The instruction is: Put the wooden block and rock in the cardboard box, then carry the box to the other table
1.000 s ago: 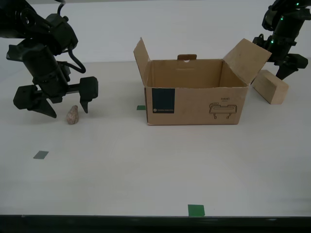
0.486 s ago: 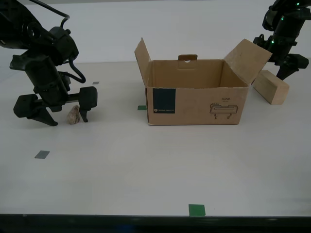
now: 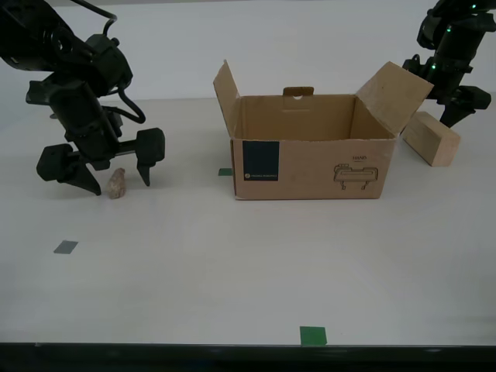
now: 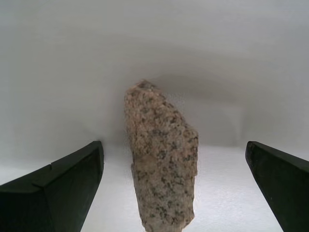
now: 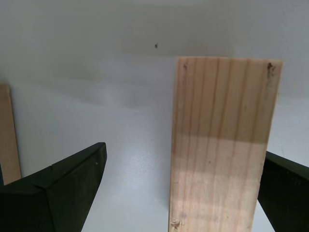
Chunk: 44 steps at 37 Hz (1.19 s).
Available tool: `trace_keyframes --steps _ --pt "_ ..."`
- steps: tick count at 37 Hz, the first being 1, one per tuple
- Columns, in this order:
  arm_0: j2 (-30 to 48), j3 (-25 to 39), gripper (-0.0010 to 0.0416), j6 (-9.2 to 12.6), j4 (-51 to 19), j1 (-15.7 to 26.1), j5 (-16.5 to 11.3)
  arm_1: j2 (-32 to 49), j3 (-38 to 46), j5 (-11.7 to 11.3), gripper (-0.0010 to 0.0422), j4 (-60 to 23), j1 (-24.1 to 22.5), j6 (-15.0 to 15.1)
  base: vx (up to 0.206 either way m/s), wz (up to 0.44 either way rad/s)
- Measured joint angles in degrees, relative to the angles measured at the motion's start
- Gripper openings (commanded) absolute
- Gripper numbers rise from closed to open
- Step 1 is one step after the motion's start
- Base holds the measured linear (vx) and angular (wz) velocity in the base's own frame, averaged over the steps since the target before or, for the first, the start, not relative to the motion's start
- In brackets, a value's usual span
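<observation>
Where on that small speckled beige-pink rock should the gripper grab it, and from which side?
Probably from above, closing across the narrow middle of the small speckled beige-pink rock. It stands free on the table, taller than wide, already between the open jaws of my second gripper, so its two long flanks look like the best faces to pinch.

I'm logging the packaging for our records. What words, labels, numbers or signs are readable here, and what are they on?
Nothing can be read for certain.
Dark blue label on the cardboard box: a pale line of print, too small to read.
Line drawing on the box front: a short word above it, too blurred to read.
Wooden block and rock: no markings.
</observation>
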Motion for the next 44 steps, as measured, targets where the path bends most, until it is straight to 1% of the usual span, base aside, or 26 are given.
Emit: trace_keyframes --steps 16,21,30,33,39,44 --pt "0.0 0.0 0.0387 0.0 -0.1 0.0 0.0 0.0 0.2 0.3 0.0396 -0.8 0.0 0.0 0.000 0.000" --pt "0.0 0.0 0.0387 0.0 -0.5 0.0 0.0 0.0 0.3 1.1 0.0396 -1.1 0.0 -0.4 0.000 0.000" --pt "0.0 -0.9 0.0386 0.2 -1.8 0.0 0.0 0.0 0.3 1.3 0.0396 -1.4 0.0 -0.6 0.000 0.000" --pt "0.0 -1.7 0.0382 0.2 -1.8 0.0 0.0 -0.1 0.4 1.3 0.0396 -1.6 0.0 -0.6 0.000 0.000" --pt "0.0 -4.0 0.0365 0.2 -0.8 0.1 0.0 0.0 1.5 1.6 0.0396 -5.0 0.0 -0.6 0.000 0.000" --pt "0.0 -4.7 0.0352 0.2 0.2 0.1 0.0 0.0 1.9 1.7 0.0396 -5.5 0.0 -0.7 0.000 0.000"
